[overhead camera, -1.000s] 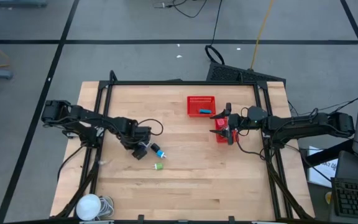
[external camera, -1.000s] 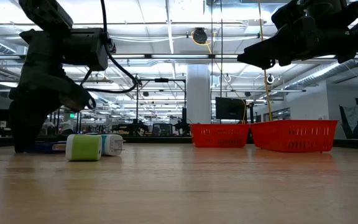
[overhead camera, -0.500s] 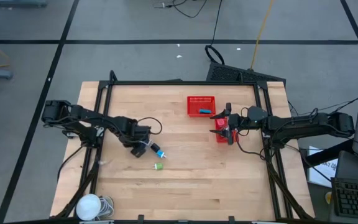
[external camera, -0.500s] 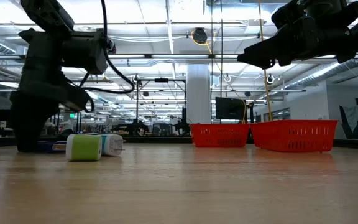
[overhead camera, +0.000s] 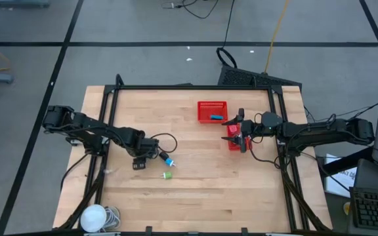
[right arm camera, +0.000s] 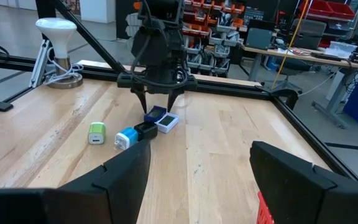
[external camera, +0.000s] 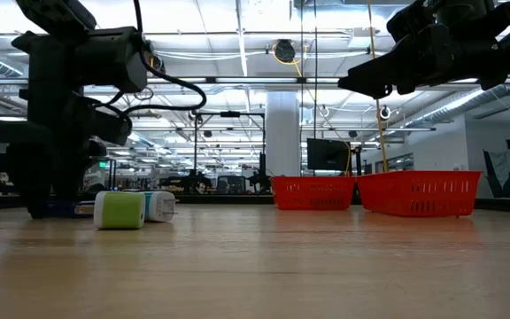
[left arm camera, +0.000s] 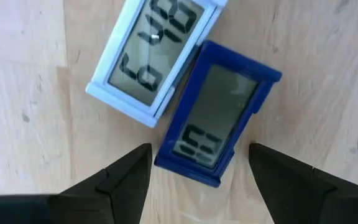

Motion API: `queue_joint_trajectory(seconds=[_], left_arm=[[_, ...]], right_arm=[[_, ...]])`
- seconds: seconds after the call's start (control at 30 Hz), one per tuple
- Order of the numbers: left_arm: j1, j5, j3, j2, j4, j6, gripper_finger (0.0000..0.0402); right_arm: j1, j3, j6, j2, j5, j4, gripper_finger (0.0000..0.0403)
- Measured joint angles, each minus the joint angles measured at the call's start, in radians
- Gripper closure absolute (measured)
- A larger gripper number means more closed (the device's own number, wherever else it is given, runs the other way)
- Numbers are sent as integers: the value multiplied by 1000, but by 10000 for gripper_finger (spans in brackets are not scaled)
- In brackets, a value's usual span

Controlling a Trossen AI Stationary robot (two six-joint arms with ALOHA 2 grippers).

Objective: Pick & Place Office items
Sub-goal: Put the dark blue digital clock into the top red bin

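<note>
Here, in the left wrist view, the left gripper (left arm camera: 197, 177) stands with its fingers apart directly over a small blue clock (left arm camera: 219, 124) at frame centre, which lies flat on the table (left arm camera: 30, 112) touching a white clock (left arm camera: 154, 56) toward the upper left; both look light, rigid and smooth-faced, so I judge the blue one is best pinched across its narrow sides. Farther off, at the high view's lower middle, sit a blue-and-white plug (overhead camera: 168, 160) and a green piece (overhead camera: 167, 175), and beyond them the right gripper (overhead camera: 240, 136) hovers spread and empty over a red basket (overhead camera: 234, 141) at centre right.
</note>
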Motion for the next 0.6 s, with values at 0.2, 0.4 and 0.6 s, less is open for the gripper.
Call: queue_joint_trajectory(seconds=[0.2, 0.4, 0.6], left_arm=[[-10, 15, 0, 0, 34, 30, 130], [-14, 13, 0, 0, 51, 48, 131], [-14, 20, 0, 0, 55, -42, 140]], right_arm=[[0, 0, 0, 0, 0, 0, 140], [0, 0, 2, 0, 0, 0, 140], [0, 0, 2, 0, 0, 0, 140]])
